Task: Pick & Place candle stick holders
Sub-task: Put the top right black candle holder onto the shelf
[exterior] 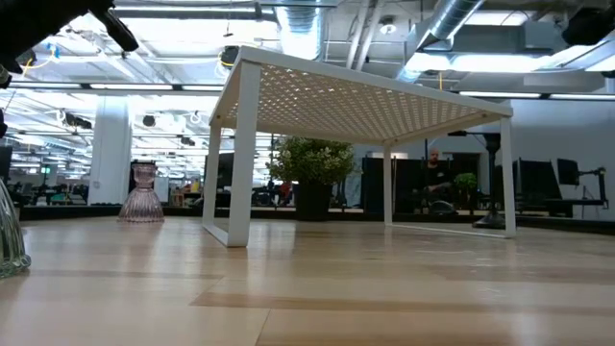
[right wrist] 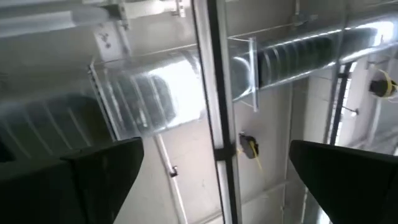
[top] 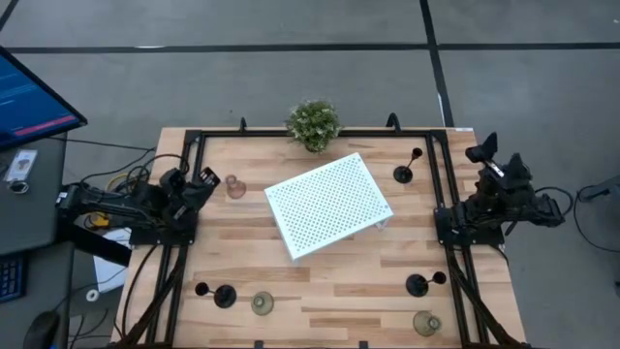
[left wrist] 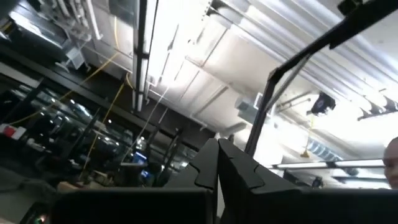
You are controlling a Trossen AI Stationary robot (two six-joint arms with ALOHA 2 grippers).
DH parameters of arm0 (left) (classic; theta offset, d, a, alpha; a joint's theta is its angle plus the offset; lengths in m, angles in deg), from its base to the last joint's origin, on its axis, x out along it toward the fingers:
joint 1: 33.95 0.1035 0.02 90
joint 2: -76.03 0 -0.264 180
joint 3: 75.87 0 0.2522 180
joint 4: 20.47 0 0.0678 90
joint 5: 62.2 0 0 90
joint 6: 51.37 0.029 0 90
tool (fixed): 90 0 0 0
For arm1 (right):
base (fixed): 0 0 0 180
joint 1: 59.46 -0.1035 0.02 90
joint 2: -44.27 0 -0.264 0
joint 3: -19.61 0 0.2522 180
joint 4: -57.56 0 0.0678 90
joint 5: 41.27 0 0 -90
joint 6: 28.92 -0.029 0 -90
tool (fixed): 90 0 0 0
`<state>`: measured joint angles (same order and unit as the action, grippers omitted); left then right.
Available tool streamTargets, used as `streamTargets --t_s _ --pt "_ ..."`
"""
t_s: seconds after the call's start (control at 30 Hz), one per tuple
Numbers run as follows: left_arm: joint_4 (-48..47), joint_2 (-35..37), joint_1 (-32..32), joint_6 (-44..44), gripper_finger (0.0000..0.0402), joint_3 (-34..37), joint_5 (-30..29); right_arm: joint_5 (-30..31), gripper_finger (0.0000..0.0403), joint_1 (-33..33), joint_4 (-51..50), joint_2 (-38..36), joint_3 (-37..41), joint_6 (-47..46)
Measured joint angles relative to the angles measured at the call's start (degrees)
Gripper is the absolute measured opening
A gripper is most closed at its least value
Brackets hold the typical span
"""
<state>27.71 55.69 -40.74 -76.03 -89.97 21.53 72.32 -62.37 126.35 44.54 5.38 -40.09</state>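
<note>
Wooden desk [top: 329, 276] carries all six candle stick holders [top: 235, 186] untouched around the white tray [top: 327, 205]; left claw [top: 205, 181] closed, right claw [top: 481, 151] open, both parked.

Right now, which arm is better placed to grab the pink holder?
Left, most likely. The pink holder stands just beside the left tool at the table's left edge. The right tool is parked across the table, with the white tray between them. Neither arm holds anything.
</note>
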Motion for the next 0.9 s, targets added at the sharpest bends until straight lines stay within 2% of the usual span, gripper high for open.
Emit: streamTargets --t_s 0.13,0.23,0.37,0.5,0.57,0.63,0.8,0.9 --pt "0.35 -0.02 0.0 -0.03 0.001 0.0 -4.56 2.86 0.0395 -0.01 -3.83 -0.02 -0.21 -2.21" --pt "0.84 -0.02 0.0 -0.05 0.001 0.0 -9.41 2.79 0.0395 -0.01 -12.97 -0.01 -2.25 -0.08" --pt "1.76 -0.02 0.02 -0.05 0.001 0.0 -13.56 6.05 0.0395 -0.01 -36.57 0.02 -10.72 1.08" --pt "2.5 -0.02 0.01 -0.05 0.001 0.0 -16.26 6.82 0.0395 -0.01 -67.36 2.52 -24.25 0.92" --pt "2.61 -0.02 0.01 -0.04 0.001 0.0 -17.74 6.41 0.0395 -0.01 -77.58 5.0 -30.26 0.15" --pt "2.63 -0.02 0.02 0.04 0.001 0.0 -18.36 6.13 0.0395 -0.01 -82.29 7.5 -34.62 -1.42" --pt "2.72 -0.02 0.02 0.36 0.001 0.0 -19.06 2.35 0.0395 -0.01 -82.29 12.92 -40.26 -6.68" --pt "2.72 -0.02 0.02 0.36 0.001 0.0 -19.06 -1.56 0.0395 -0.01 -82.07 14.67 -42.29 -1.73"
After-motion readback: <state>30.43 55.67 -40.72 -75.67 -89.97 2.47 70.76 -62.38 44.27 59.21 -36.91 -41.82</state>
